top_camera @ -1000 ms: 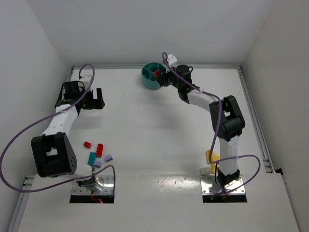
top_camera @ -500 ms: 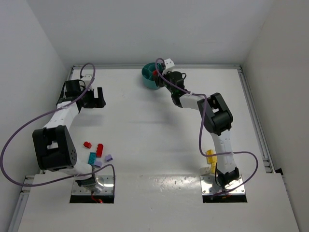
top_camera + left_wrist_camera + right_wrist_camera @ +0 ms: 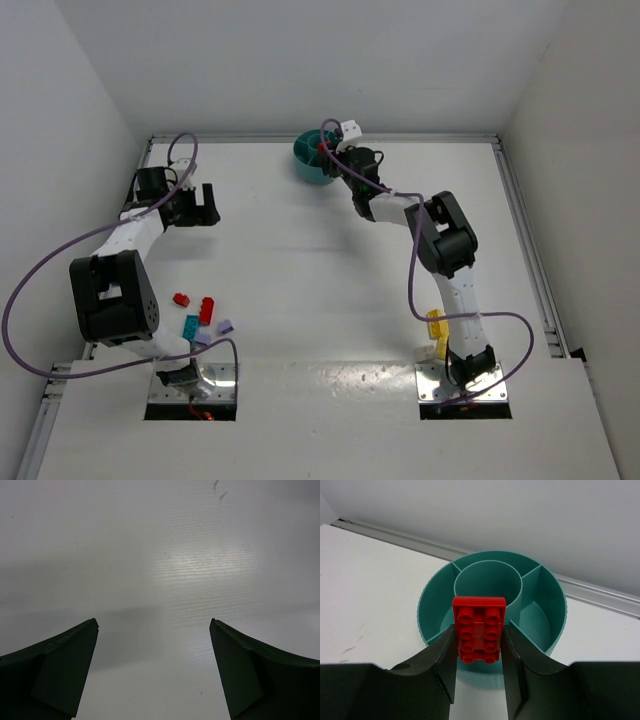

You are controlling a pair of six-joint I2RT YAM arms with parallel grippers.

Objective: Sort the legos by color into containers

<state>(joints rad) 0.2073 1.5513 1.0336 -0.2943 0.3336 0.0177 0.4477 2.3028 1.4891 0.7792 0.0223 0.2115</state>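
**Desk:** What did your right gripper have?

**Me:** My right gripper (image 3: 479,626) was clamped on a red brick (image 3: 479,637), with one finger on each long side and the studs facing the wrist camera. I had it over the bowl (image 3: 547,600), which sat at the table's (image 3: 300,260) far edge, roughly midway along it. From the wrist, the brick covered the bowl's near part, just in front of the central ring (image 3: 487,565). I couldn't tell which compartment lay under it.

**Desk:** And the left?

**Me:** My left gripper (image 3: 154,625) was released, fingers spread wide. It hung over bare table toward the left edge, well apart from the bowl.

**Desk:** Where were the other legos?

**Me:** Most lay close together near the near-left corner, beside the left arm's base. There was a small red lego (image 3: 181,299), a longer red lego (image 3: 207,310), a teal lego (image 3: 190,326) and a purple lego (image 3: 225,326). Another purple lego (image 3: 202,340) lay nearer the base. The yellow legos (image 3: 436,325) sat at the near edge by the right arm's base. The arm partly hid them, so I couldn't count them.
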